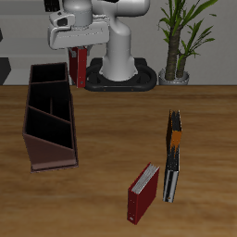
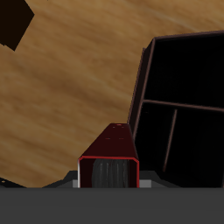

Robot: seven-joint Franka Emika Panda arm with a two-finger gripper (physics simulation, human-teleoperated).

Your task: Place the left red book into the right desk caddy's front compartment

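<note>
- Gripper (image 1: 80, 48) clenched on the left red book (image 1: 81, 67), held upright in the air above the back end of the right desk caddy (image 1: 48, 116), just beside its far rim.
- From the wrist view: book (image 2: 110, 157) hanging below the fingers, caddy (image 2: 179, 109) open-topped and off to one side, not yet underneath.
- Judged step: carry toward the front compartment, the section nearest the table's front edge.
- Keep book vertical and its flat faces parallel to the dividers before any descent.
- Centre over the opening first; lower only once clear of the slanted walls and divider edges.
- Release only after the lower edge rests on the compartment floor.
- Book: slim, rigid, plain dark-red cover, grey page block visible.
- Caddy: long dark maroon-brown box, thin inner dividers, dark interior.
- Table (image 1: 111, 139): wood-grain surface.
- Other red book (image 1: 143, 193) and black-and-orange book (image 1: 172, 157) well apart from the caddy.
</note>
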